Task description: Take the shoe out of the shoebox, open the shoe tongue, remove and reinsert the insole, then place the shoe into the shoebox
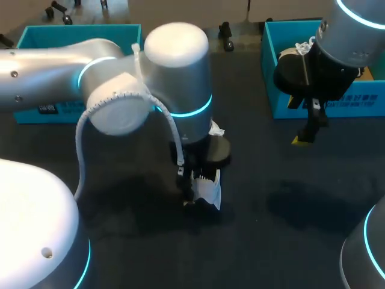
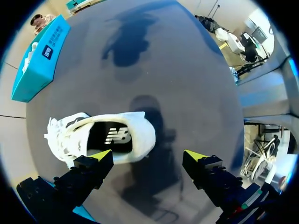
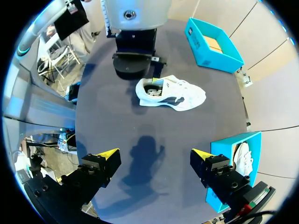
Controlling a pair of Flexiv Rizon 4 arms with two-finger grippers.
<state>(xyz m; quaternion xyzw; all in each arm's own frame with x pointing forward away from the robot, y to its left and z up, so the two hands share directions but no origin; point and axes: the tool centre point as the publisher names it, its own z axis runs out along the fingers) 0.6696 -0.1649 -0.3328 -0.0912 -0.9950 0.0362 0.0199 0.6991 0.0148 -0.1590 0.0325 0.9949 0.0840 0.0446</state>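
Finding: the white sneaker [image 2: 135, 135] is out of its box and stands upright on the dark counter [image 2: 154, 60]; it sits just ahead of the left pincer [image 2: 148, 161], nearer one yellow tip than the other, and neither finger touches it; the jaws stand wide and empty.

The dark insole [image 2: 112, 135] shows through the shoe's mouth and appears to be in place; the tongue cannot be made out clearly.

The right pincer [image 3: 155, 156] hangs well apart from the sneaker, jaws likewise wide and empty; a teal shoebox [image 3: 222, 147] stands just beside one of its fingers with a second white shoe [image 3: 243, 156] inside; another teal shoebox [image 3: 201, 49] stands well beyond the sneaker.

Assessment: removal from the box is done; the step in hand is judged to be opening the tongue, ahead of drawing the insole.

Next move calls for: the left pincer to shift across until the collar or tongue lies between its fingers, then narrow on it; the right pincer likely has to come in and steady the sole, since a shoe loose on the counter may slide or roll under the pull.
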